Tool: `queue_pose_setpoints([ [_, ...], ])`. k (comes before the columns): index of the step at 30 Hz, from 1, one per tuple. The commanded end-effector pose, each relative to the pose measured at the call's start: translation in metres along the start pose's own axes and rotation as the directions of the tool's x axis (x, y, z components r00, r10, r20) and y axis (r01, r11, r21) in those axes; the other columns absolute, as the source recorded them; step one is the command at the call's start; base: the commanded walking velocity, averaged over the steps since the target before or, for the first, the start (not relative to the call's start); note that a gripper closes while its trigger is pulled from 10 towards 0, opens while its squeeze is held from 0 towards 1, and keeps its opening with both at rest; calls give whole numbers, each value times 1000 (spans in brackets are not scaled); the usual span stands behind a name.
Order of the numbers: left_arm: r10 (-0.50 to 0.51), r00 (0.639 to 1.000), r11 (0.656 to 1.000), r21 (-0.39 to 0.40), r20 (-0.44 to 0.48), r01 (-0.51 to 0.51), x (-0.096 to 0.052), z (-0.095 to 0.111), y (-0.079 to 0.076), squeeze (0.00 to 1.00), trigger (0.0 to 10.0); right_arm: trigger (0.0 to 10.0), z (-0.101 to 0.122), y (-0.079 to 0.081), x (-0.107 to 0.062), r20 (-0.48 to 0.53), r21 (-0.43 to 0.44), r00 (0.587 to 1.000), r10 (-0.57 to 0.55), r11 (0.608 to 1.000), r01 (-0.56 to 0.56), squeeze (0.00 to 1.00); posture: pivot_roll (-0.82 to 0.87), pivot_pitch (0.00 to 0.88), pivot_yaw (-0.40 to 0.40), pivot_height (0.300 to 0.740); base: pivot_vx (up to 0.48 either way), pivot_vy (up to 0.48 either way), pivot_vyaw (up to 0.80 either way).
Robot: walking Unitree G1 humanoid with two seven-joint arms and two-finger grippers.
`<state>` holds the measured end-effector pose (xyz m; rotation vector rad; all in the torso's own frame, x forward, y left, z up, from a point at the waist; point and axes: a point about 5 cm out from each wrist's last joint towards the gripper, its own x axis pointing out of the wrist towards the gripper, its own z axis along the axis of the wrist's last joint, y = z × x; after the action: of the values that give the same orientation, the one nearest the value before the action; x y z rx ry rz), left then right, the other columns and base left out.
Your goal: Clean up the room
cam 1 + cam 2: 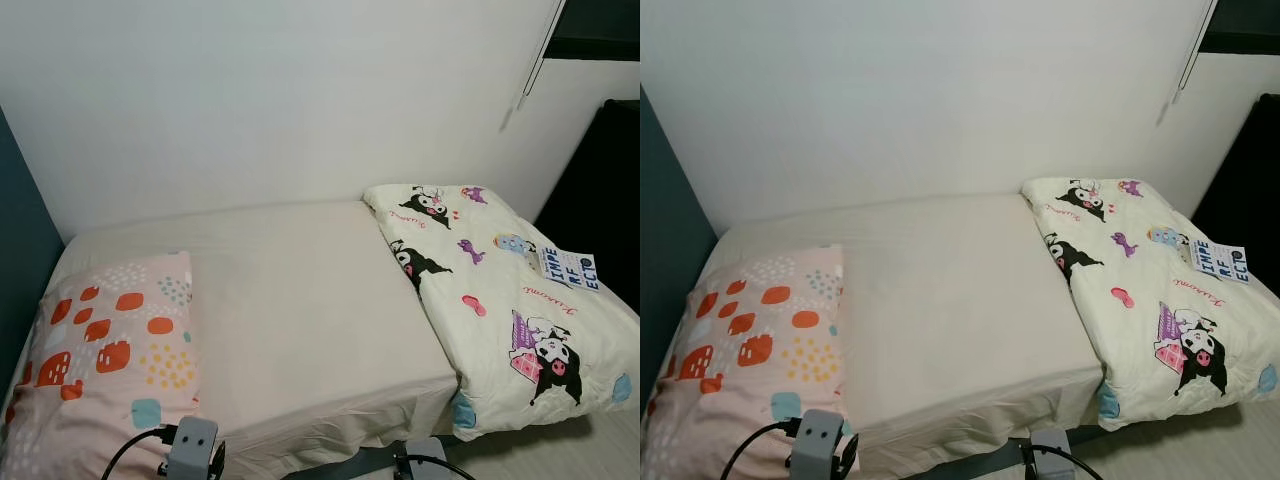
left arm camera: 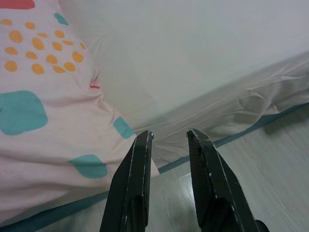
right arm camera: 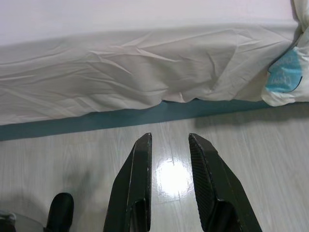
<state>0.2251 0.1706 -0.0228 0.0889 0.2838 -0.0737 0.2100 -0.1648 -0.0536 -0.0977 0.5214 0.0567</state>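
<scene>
**Bed half made, grippers idle**

Stood against a white wall (image 1: 250,100): bed (image 1: 300,300) in cream sheet. Lay at left, pillow (image 1: 105,350), likely already placed. Hung low beside it, left gripper (image 2: 169,140), fingers parted, empty. Hovered over floor (image 3: 251,145), right gripper (image 3: 169,140), likewise parted. Sat folded at right, cartoon quilt (image 1: 500,290), edge cut off.

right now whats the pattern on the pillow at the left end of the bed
Pale pink pillow with red-orange blobs, yellow dots and teal patches, best in the left eye view.
</scene>
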Motion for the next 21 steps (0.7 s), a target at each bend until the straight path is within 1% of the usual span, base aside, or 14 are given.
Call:
queue_pose_setpoints([
  [1, 0, 1000, 1000, 9, -20, 0, -3, -5, 2, 0, 10000, 10000, -8, 0, -3, -36, 0, 999, 2, 1000, -2, 0, 60, 83, -61, 740, 0, 0, 0],
  [11, 1, 1000, 1000, 10, -20, -1, -4, -5, 2, 0, 10000, 10000, -9, 1, -4, -40, 0, 999, 2, 1000, -2, 0, 60, 83, -60, 740, 0, 0, 0],
  [16, 10, 1000, 1000, 14, -20, -10, -8, -7, 4, 0, 10000, 10000, -15, 0, -7, -59, -3, 998, 5, 1000, -5, 0, 72, 88, -63, 740, 0, 0, 0],
  [21, 17, 1000, 1000, 18, -21, -17, -9, -8, 5, 0, 10000, 10000, -13, 1, -6, -61, -2, 998, 10, 1000, -10, 0, 74, 87, -63, 740, 0, 0, 0],
])
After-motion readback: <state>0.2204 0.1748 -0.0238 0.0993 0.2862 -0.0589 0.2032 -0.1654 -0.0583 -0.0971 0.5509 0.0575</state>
